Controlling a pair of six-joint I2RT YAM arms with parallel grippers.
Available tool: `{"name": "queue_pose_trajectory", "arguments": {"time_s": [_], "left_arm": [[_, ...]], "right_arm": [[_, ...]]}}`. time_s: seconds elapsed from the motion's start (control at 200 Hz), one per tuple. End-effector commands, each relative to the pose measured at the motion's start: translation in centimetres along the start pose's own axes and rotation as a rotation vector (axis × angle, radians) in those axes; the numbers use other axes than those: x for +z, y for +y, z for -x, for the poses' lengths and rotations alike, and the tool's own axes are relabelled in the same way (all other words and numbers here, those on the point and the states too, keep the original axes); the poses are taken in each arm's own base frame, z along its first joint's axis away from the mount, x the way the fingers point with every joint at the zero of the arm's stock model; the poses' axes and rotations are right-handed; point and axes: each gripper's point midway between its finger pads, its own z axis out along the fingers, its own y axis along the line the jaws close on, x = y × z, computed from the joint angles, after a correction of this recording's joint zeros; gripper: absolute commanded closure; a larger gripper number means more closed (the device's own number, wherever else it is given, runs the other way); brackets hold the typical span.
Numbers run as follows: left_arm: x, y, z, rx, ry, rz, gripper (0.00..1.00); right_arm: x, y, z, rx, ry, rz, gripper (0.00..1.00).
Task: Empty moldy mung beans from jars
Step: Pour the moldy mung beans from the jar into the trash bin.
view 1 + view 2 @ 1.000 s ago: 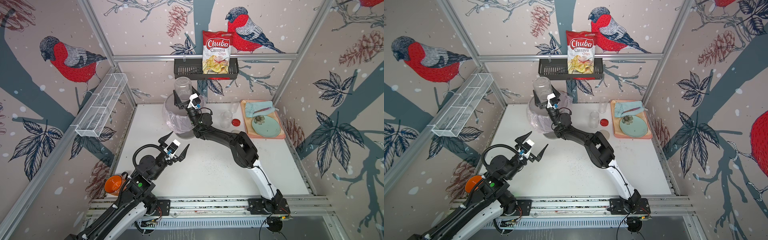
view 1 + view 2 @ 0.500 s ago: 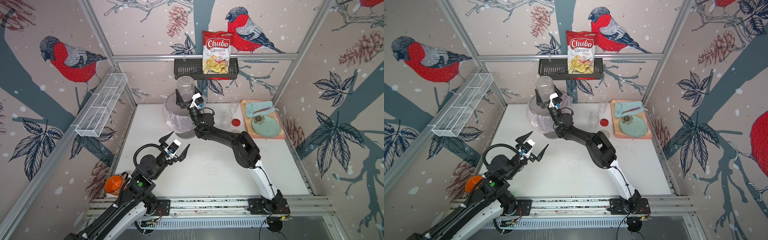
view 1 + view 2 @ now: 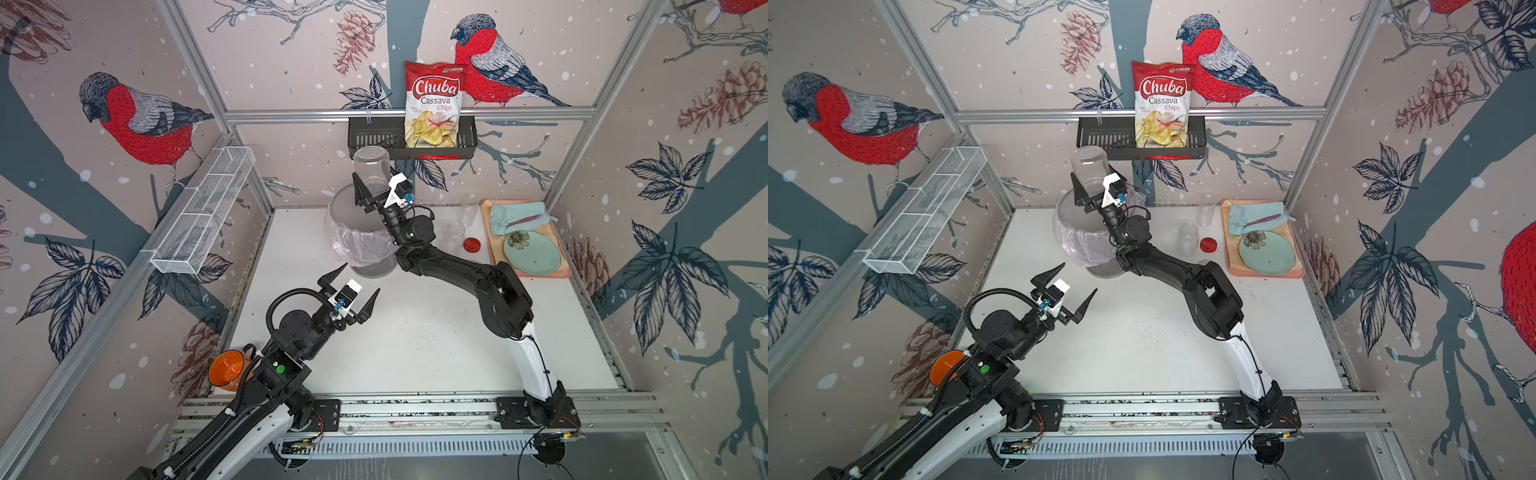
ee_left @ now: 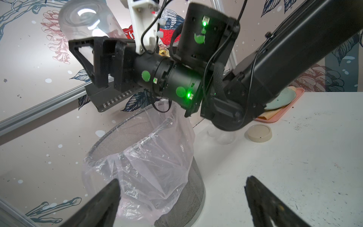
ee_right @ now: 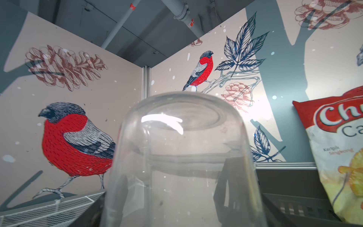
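The right gripper (image 3: 373,183) squeezes the clear round jar (image 3: 371,164), now turned bottom-up over the grey mesh bin (image 3: 374,270): it looks empty. The left gripper (image 3: 360,279) gapes, holding nothing.

Jar (image 3: 371,168) is held inverted over bin (image 3: 371,269); other jars (image 3: 453,236) (lid (image 3: 472,245) just beside) are set between bin and tray (image 3: 536,273).

twin overhead views, two wrist close-ups
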Motion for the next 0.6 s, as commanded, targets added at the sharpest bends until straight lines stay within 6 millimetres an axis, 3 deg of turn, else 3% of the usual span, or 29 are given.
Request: {"name": "queue_pose_trajectory", "arguments": {"time_s": [0.0, 0.285, 0.405, 0.595], "left_arm": [[-0.1, 0.6, 1.3, 0.001, -0.046, 0.021, 0.04], [-0.5, 0.7, 1.8, -0.003, -0.062, 0.024, 0.04], [-0.6, 0.8, 2.1, -0.021, -0.075, 0.026, 0.04], [-0.5, 0.5, 2.3, -0.022, -0.091, 0.012, 0.04]], "right_arm": [[1.0, 0.9, 3.8, 0.197, -0.012, 0.133, 0.90], [3.9, -0.9, 4.5, 0.558, 0.178, 0.320, 0.90], [5.9, -0.5, 3.8, 0.628, 0.289, 0.390, 0.90], [5.3, -1.9, 4.3, 0.834, 0.323, 0.441, 0.90]]}}
